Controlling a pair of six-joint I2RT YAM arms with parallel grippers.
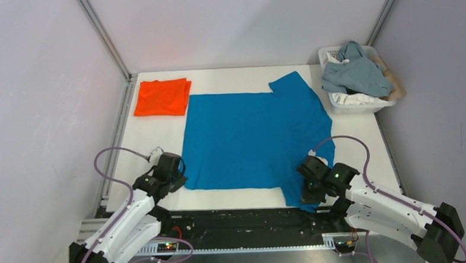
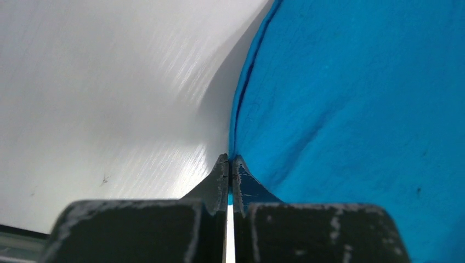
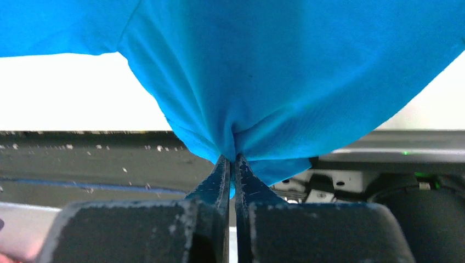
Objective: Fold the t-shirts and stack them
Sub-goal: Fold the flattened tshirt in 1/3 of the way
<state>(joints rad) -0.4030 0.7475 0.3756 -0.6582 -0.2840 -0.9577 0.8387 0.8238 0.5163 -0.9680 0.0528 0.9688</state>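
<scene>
The blue t-shirt (image 1: 248, 137) lies spread flat across the middle of the white table (image 1: 373, 143). Its near right sleeve hangs over the table's front edge. My left gripper (image 1: 182, 180) is shut on the shirt's near left corner; the left wrist view shows the hem (image 2: 241, 109) pinched between the closed fingers (image 2: 229, 164). My right gripper (image 1: 307, 194) is shut on the near right sleeve, and the cloth (image 3: 285, 82) bunches into the closed fingertips (image 3: 233, 161). The orange t-shirt (image 1: 162, 97) rests folded at the far left of the table.
A white basket (image 1: 360, 105) with grey and white clothes stands at the far right corner. Metal frame rails (image 1: 115, 148) run along the table's left and right sides. A dark base strip (image 1: 240, 223) lies below the front edge.
</scene>
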